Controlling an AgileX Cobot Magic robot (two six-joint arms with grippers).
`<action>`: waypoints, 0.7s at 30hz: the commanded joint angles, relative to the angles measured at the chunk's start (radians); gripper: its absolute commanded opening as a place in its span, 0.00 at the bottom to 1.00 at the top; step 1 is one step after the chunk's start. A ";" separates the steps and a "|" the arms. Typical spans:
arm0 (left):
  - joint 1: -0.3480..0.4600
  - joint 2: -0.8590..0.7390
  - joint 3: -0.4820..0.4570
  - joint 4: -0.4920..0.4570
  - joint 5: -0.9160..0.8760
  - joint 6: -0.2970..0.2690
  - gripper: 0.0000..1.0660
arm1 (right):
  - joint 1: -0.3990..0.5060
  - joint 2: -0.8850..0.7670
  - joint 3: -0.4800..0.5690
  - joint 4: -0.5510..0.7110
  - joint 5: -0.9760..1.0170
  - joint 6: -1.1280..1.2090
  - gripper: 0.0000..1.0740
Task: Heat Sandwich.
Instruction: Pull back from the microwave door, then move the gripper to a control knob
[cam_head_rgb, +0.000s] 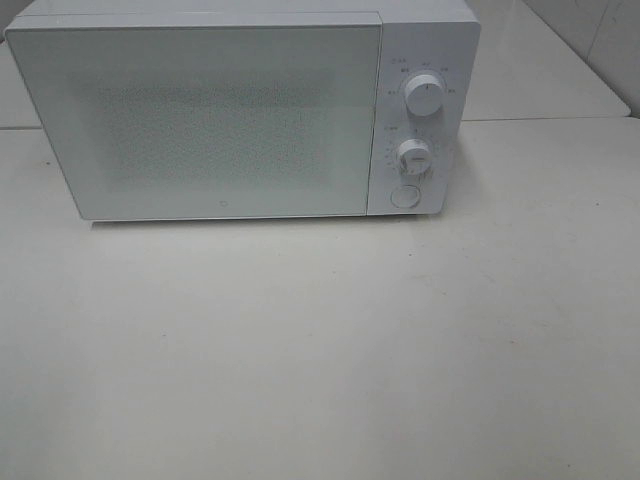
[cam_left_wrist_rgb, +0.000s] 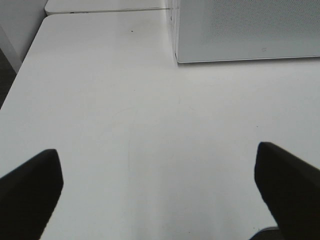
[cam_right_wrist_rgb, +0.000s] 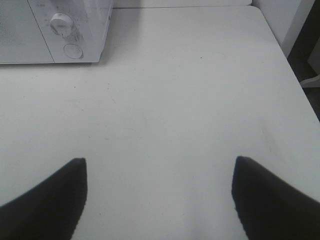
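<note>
The sandwich is out of view in all three frames. A white microwave (cam_head_rgb: 240, 110) stands at the back of the white table (cam_head_rgb: 320, 340) with its door shut; two knobs (cam_head_rgb: 424, 97) and a round button (cam_head_rgb: 404, 195) sit on its right panel. Neither arm shows in the exterior high view. In the left wrist view my left gripper (cam_left_wrist_rgb: 159, 175) is open over bare table, black fingertips (cam_left_wrist_rgb: 30, 185) wide apart, the microwave's lower door corner (cam_left_wrist_rgb: 250, 30) ahead. My right gripper (cam_right_wrist_rgb: 159, 185) is also open over bare table, the microwave's control panel (cam_right_wrist_rgb: 70, 30) ahead.
A second white table (cam_head_rgb: 540, 60) adjoins behind the microwave on the right. The table's side edges show in the wrist views, with darker floor (cam_right_wrist_rgb: 305, 55) beyond.
</note>
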 joint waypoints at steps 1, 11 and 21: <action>-0.001 -0.029 0.003 -0.008 -0.013 -0.005 0.95 | -0.005 -0.021 0.003 0.001 -0.004 -0.012 0.71; -0.001 -0.029 0.003 -0.008 -0.013 -0.005 0.95 | -0.005 -0.021 0.003 0.001 -0.004 -0.012 0.71; -0.001 -0.029 0.003 -0.008 -0.013 -0.005 0.95 | -0.005 -0.021 0.003 0.001 -0.004 -0.012 0.71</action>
